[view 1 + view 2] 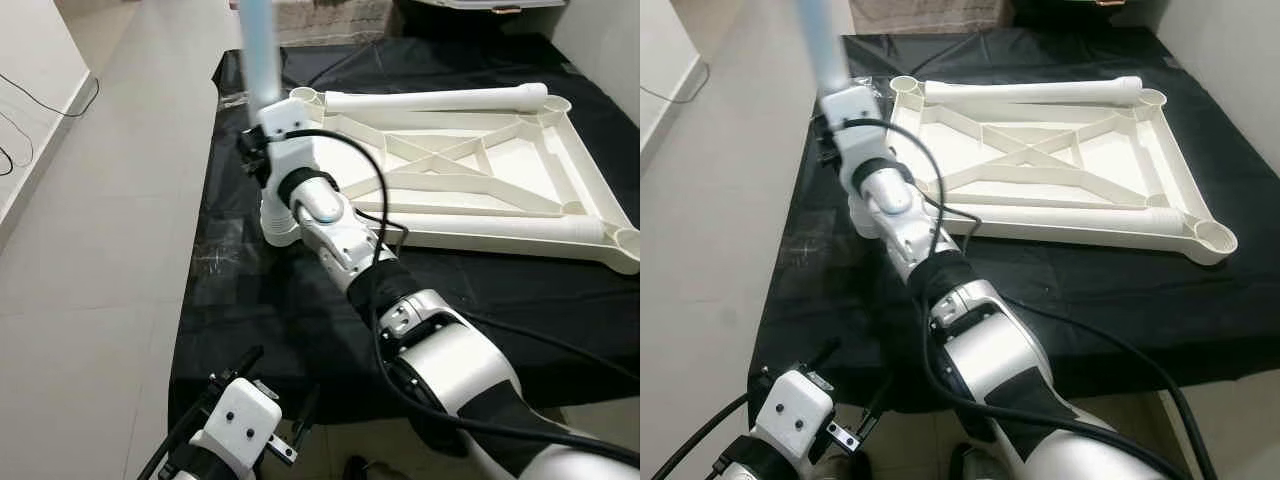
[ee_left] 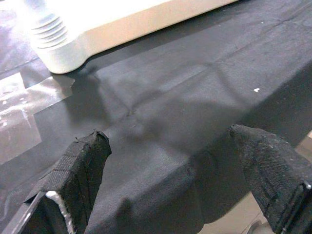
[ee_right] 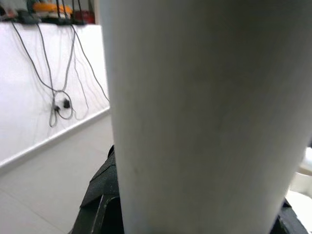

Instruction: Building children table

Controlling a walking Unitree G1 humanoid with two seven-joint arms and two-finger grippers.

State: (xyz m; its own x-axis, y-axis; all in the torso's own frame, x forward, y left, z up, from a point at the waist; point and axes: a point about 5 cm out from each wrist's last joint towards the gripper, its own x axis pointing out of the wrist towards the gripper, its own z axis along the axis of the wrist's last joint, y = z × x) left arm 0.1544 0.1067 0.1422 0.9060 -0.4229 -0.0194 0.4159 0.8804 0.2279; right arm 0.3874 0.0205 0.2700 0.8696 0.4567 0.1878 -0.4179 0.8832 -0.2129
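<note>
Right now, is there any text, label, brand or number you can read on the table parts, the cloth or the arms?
None readable.
White tabletop: plain ribs, no marking.
Leg in the right pincer: blank.
Black cloth: unprinted.

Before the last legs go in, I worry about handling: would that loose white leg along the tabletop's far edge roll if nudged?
Probably. The loose leg is a round tube, so it may roll, though the tabletop rim likely checks it. It looks rigid, hollow plastic, likely light.
</note>
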